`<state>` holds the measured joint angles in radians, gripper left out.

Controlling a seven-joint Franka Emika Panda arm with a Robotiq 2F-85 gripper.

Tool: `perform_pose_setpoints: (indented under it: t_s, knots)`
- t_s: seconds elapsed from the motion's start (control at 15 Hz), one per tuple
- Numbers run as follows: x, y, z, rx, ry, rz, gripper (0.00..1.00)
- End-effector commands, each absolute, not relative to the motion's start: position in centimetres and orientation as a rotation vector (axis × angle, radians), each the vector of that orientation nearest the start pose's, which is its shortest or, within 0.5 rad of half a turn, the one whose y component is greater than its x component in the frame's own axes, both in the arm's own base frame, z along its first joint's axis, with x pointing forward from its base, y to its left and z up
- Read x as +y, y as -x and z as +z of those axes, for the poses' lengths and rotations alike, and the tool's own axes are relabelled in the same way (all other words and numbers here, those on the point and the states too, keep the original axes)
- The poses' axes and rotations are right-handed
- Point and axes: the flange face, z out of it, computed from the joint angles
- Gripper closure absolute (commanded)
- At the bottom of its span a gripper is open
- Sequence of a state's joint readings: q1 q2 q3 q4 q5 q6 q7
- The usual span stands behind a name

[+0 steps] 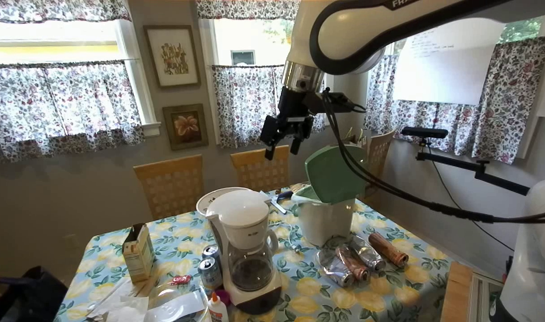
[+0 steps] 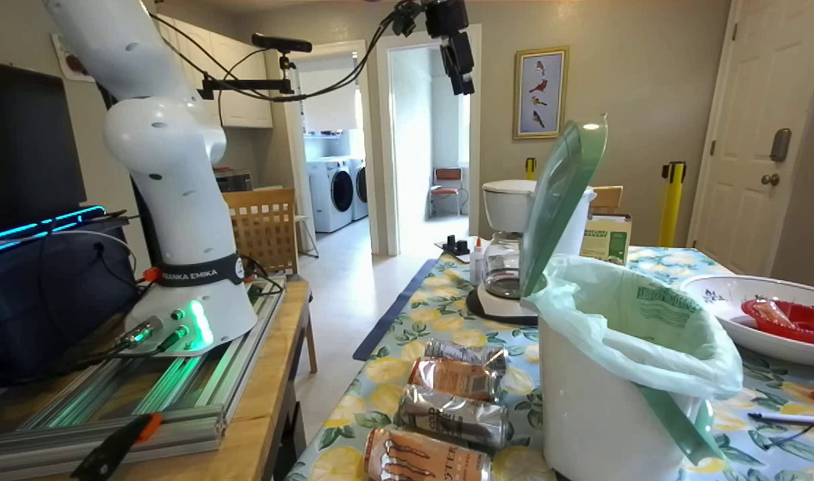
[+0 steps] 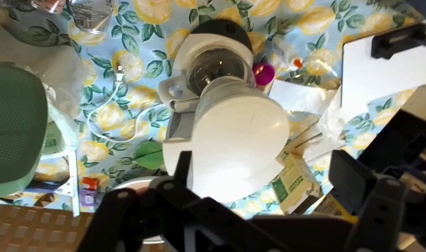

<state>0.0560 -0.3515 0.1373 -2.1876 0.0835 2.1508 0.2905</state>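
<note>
Nearest, at the bottom of the wrist view, the black two-fingered gripper [image 3: 262, 164] has its fingers spread wide with nothing held between them; both exterior views show it hanging in mid-air. Below it, the white plastic coffee maker [image 3: 239, 136] with a glass carafe [image 3: 216, 68] stands upright in the middle of the wrist view. The green plastic lid [image 3: 15, 129] of the white plastic bin [image 1: 325, 221] enters at that view's left edge, tilted up off the opening; in an exterior view the bin stands right of the coffee maker. Next to the bin, at the bottom centre of an exterior view, four silver and orange metal cans [image 2: 455, 415] lie on their sides on the blue lemon-print tablecloth [image 1: 304, 286]. Farther off, a woven-backed wooden chair [image 1: 169, 188] stands before the gray wall [image 1: 98, 192], left of centre in an exterior view, and a framed botanical print [image 1: 173, 57] hangs at upper left.
</note>
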Motion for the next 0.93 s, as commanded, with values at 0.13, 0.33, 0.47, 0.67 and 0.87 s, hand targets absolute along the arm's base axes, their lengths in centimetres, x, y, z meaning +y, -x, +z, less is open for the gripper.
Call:
perform_pose_setpoints:
  t_s: [0.13,0.33,0.47,0.67,0.87]
  knots:
    - [0.5,-50.4,53.9,0.660,2.907,-0.521,0.00]
    - [-3.2,-50.9,52.0,0.911,2.846,-0.521,0.00]
    - [-4.4,-50.9,50.6,1.075,2.818,-0.464,0.00]
    - [-5.0,-50.8,48.9,1.286,2.786,-0.424,0.00]
    - [-5.1,-50.8,48.8,1.250,2.795,-0.415,0.00]
